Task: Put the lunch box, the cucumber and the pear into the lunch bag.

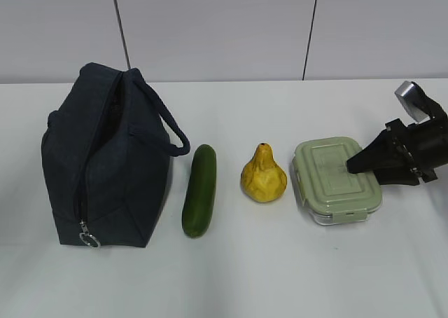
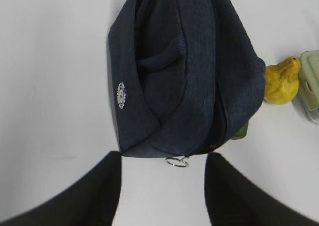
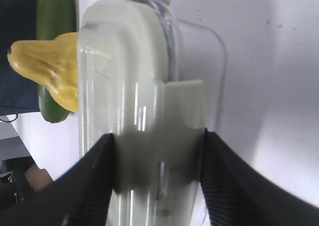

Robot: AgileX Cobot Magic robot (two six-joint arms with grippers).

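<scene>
Tabletop [image 1: 280, 276] layout, from my left to my right: lunch bag, cucumber, pear, lunch box, all in one row on the white surface.

Lunch bag [image 1: 105, 164]: dark navy, standing at the left end, its zipper run open along the top and down the front edge, with the silver ring pull [image 1: 89, 240] low at the near corner. One corded handle [image 1: 164, 125] loops out toward the cucumber.

My left fingers [image 2: 162, 196] hang over the tabletop just short of the bag's zipper end. They stand apart and hold nothing; bare surface shows between them, and the ring pull lies just ahead of the gap. This gripper does not appear in the exterior view.

Cucumber [image 1: 200, 190]: dark green, lying straight, pointing away from the camera, just beside the bag's right side.

Pear [image 1: 263, 174]: yellow with faceted skin, upright with the stem end up, between the cucumber and the lunch box, clear of both.

Lunch box [image 1: 336, 181]: clear body, pale sage-green snap-lock lid on, resting flat on the tabletop at the right of the row.

My right fingers [image 3: 158, 178] are at the right-hand end of the lunch box, one on top of the lid and the other low at the box's end, with the box filling the space between them. Whether they press on the box or only rest against it, I cannot tell.
</scene>
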